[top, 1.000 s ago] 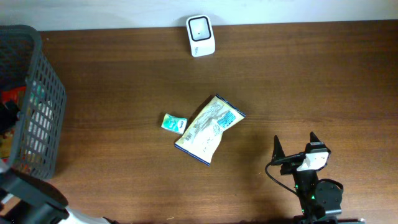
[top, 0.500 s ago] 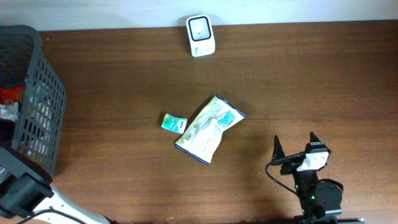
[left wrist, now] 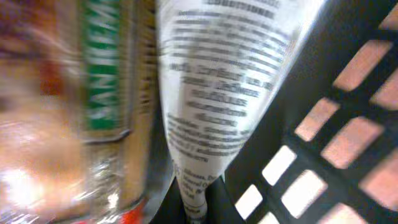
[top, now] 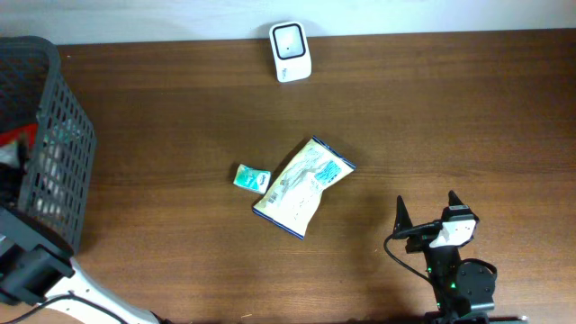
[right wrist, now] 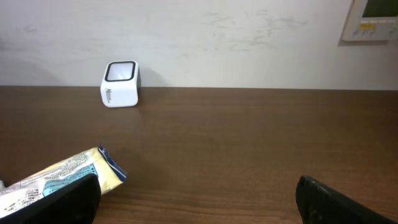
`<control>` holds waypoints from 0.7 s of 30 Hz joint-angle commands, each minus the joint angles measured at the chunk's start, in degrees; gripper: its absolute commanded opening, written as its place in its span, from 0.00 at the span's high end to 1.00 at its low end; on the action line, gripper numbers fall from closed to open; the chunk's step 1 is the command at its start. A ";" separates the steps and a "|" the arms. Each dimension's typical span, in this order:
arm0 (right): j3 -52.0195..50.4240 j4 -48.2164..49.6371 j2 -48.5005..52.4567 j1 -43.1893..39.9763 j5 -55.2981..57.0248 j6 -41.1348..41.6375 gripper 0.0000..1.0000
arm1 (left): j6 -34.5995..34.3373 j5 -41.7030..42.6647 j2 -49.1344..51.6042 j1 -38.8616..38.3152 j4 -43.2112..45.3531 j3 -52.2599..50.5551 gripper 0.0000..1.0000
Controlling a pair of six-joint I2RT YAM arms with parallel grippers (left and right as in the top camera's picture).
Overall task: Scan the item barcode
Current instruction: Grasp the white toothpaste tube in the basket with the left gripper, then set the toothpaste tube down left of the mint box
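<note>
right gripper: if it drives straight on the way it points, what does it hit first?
Looks free: ahead of the right gripper lies bare table up to the wall. The scanner and snack bag sit left of that line; depth is uncertain.

Black pointed right hand (top: 426,200), white block (top: 453,232), perhaps green light (top: 447,286)

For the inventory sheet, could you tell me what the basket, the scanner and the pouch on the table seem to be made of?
Basket: probably moulded plastic, matt dark grey, given its rigid lattice wall. Scanner: seemingly hard plastic, a smooth white shell with a dark window. Pouch: likely thin printed film, crinkled, with sealed edges.
</note>
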 commanded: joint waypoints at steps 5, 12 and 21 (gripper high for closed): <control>-0.42 -0.17 -0.37 0.31 0.28 0.59 0.01 | -13.70 -0.96 -9.46 0.20 -4.68 19.67 1.00; -0.42 -0.17 -0.37 0.31 0.28 0.59 0.01 | -16.22 25.79 -23.71 -2.36 -1.92 22.99 1.00; -0.42 -0.17 -0.37 0.31 0.28 0.59 0.01 | -15.61 6.32 -28.68 -35.85 -13.11 12.22 1.00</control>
